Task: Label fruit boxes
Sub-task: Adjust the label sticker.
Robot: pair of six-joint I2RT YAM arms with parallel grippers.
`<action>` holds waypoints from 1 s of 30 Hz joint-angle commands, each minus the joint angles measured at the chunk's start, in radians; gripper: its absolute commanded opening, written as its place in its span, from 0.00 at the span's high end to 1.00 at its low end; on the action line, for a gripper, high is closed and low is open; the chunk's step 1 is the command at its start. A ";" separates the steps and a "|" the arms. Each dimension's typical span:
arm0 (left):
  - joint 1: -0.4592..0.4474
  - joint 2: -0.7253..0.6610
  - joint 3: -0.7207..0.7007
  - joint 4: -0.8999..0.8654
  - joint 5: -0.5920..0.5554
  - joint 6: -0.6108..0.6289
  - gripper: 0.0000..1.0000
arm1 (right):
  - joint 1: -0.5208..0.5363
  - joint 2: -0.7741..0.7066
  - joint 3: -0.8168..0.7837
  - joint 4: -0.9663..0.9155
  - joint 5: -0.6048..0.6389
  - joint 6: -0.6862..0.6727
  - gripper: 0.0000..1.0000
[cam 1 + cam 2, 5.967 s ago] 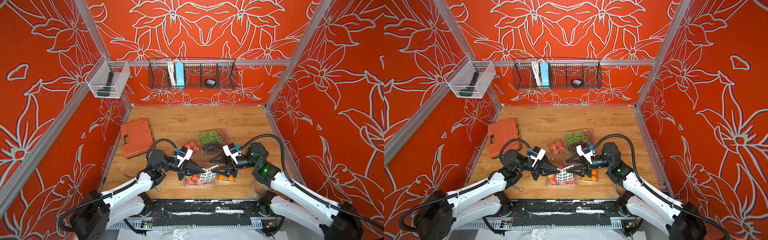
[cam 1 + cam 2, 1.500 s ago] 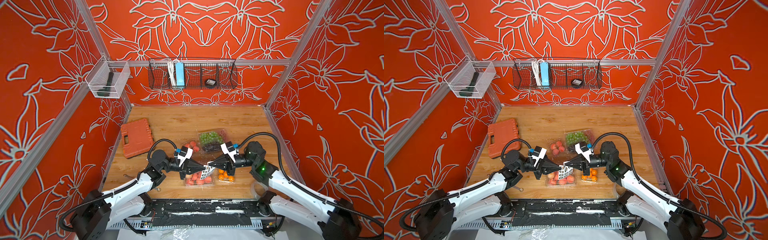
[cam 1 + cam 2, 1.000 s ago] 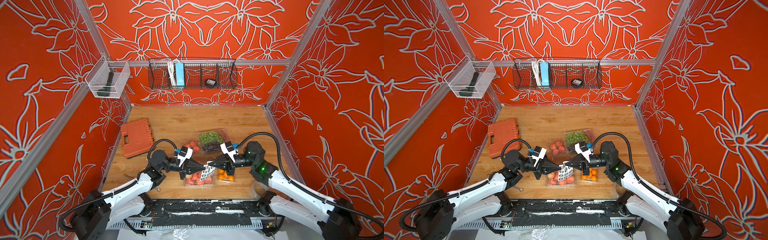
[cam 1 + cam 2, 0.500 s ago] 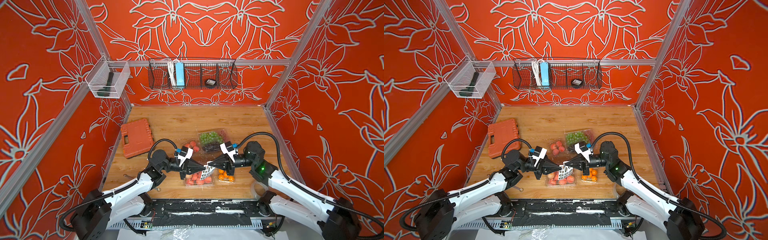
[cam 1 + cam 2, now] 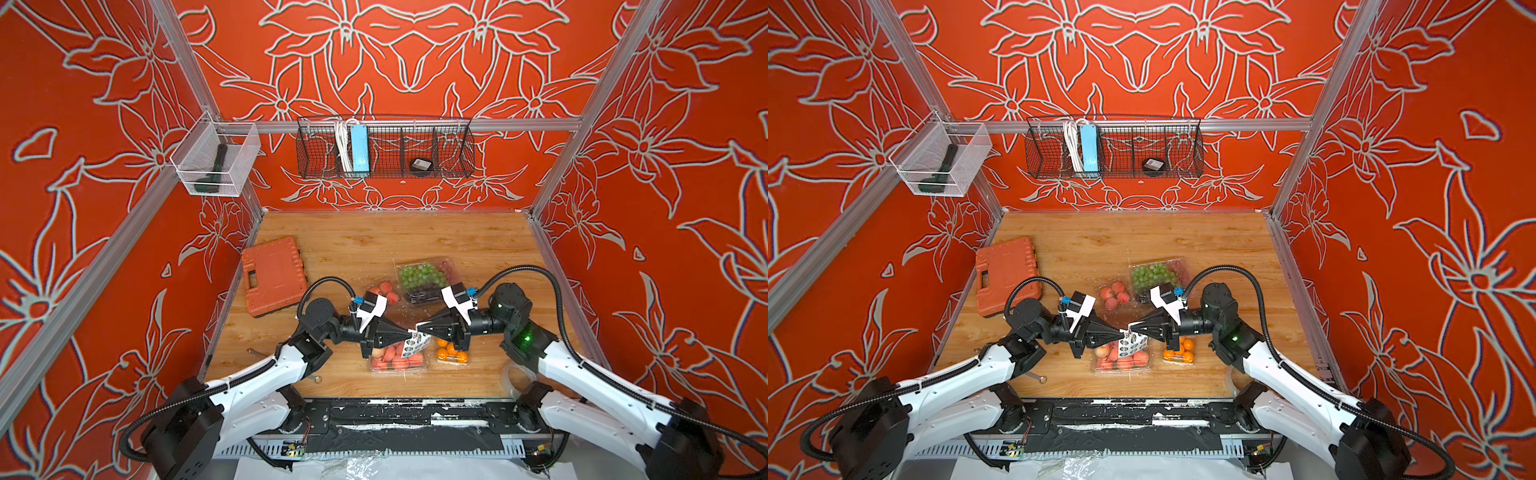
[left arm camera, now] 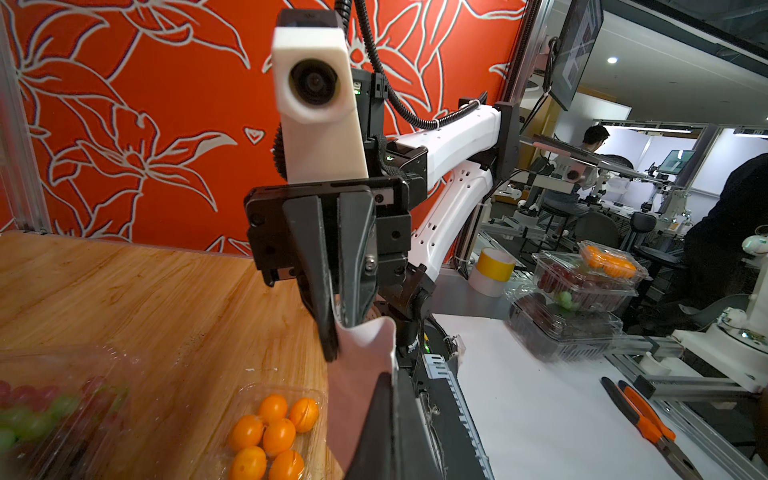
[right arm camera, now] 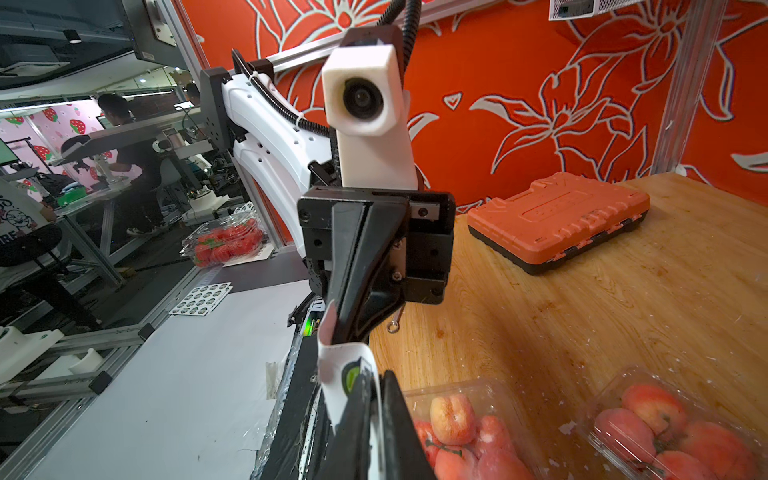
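Both grippers meet tip to tip above the large box of peaches (image 5: 395, 360) (image 5: 1121, 360) (image 7: 457, 424). A white sticker sheet (image 5: 414, 344) (image 5: 1132, 345) (image 6: 361, 374) (image 7: 345, 365) hangs between them. My left gripper (image 5: 405, 332) (image 5: 1121, 332) (image 6: 390, 380) is shut on its edge. My right gripper (image 5: 419, 330) (image 5: 1135, 328) (image 7: 376, 374) pinches the sheet beside a green sticker. The box of oranges (image 5: 451, 354) (image 5: 1177, 351) (image 6: 274, 428) lies under the right gripper. The small box of peaches (image 5: 384, 291) (image 5: 1115, 295) (image 7: 665, 424) and the box of grapes (image 5: 422, 276) (image 5: 1154, 274) (image 6: 41, 415) sit behind.
An orange tool case (image 5: 274, 274) (image 5: 1007, 270) (image 7: 561, 220) lies at the left of the wooden table (image 5: 374, 241). A small metal tool (image 5: 257, 353) lies by the left arm. A wire basket (image 5: 386, 149) and a clear bin (image 5: 216, 162) hang on the walls.
Since six seconds ago my right gripper has closed from about half open to nearly shut on the sheet. Over the last second nothing visibly moves.
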 commanded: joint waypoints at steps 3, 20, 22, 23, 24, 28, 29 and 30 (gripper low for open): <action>-0.001 -0.011 0.030 -0.016 -0.014 0.012 1.00 | 0.005 -0.008 0.007 0.025 -0.004 -0.003 0.87; -0.002 -0.003 0.027 0.019 -0.015 -0.009 1.00 | 0.010 0.022 0.012 0.060 -0.028 0.014 0.81; -0.002 0.000 0.030 0.014 -0.016 -0.008 1.00 | 0.011 0.018 0.010 0.052 -0.020 0.009 0.81; -0.001 0.000 0.030 0.012 -0.018 -0.007 1.00 | 0.012 0.016 0.010 0.051 -0.020 0.007 0.80; -0.001 0.000 0.030 0.013 -0.019 -0.007 1.00 | 0.012 0.016 0.010 0.048 -0.017 0.005 0.80; -0.001 0.004 0.033 0.009 -0.021 -0.005 1.00 | 0.012 0.018 0.010 0.046 -0.019 0.004 0.80; -0.001 0.004 0.033 0.009 -0.021 -0.005 1.00 | 0.013 0.020 0.012 0.047 -0.017 0.005 0.80; -0.001 0.006 0.034 0.010 -0.019 -0.007 1.00 | 0.013 0.021 0.012 0.048 -0.016 0.004 0.79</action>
